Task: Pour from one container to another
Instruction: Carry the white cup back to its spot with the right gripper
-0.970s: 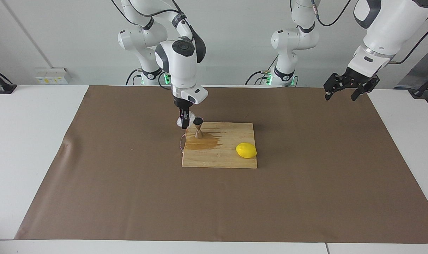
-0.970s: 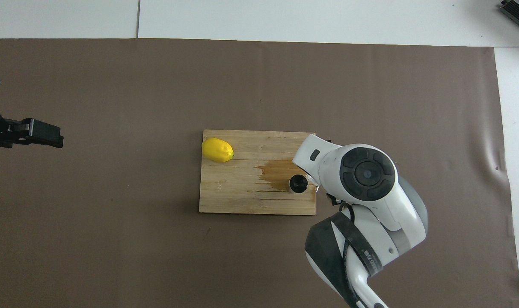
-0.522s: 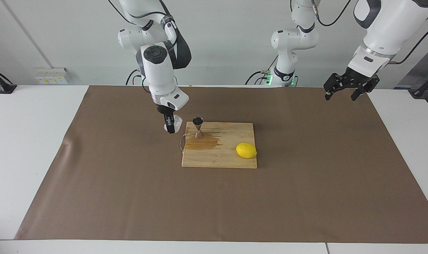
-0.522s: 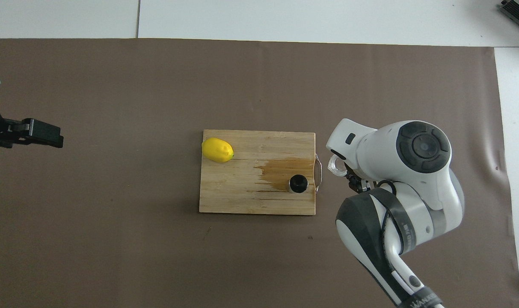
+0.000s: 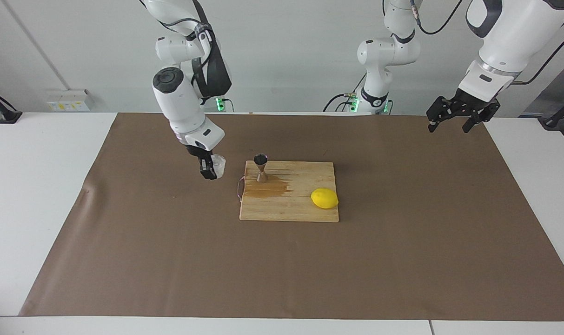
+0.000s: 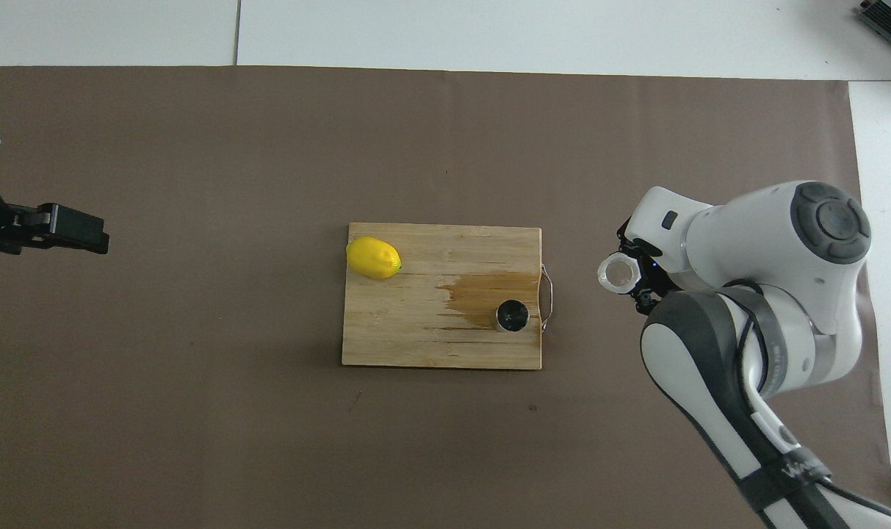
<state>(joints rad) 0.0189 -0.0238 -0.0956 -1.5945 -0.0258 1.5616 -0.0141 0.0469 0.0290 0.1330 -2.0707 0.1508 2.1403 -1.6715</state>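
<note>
Sitting upright in the right gripper [image 5: 210, 168], the small clear ribbed glass cup [image 5: 218, 165] is hanging over the brown mat [image 5: 147, 242], off the cutting board's [image 5: 300, 209] handle end, toward the right arm's end of the table. The gripper's fingers are clamping the cup by its wall, so the hand is grasping the glass rather than resting empty. Standing on the board, just inside the wire handle [image 6: 547, 297] and near the held cup, is the silvery hourglass jigger [image 5: 261, 168], with a wet brown stain [image 5: 268, 188] spreading across the wood beside it. A yellow lemon [image 5: 324, 198] is lying on the board's other end, well apart from the gripper.

The overhead view is looking straight down into the cup [image 6: 618, 273], showing its round open rim, and into the jigger's [image 6: 512, 316] dark mouth; the facing view is giving instead the jigger's narrow waist and the cup's height above the mat, which the overhead view is not showing.

The right arm is reaching down from its base with the wrist tilted, fingers pointing downward. The left gripper [image 5: 454, 122] is waiting high over the mat's edge at the left arm's end, its fingers spread apart and holding nothing.
</note>
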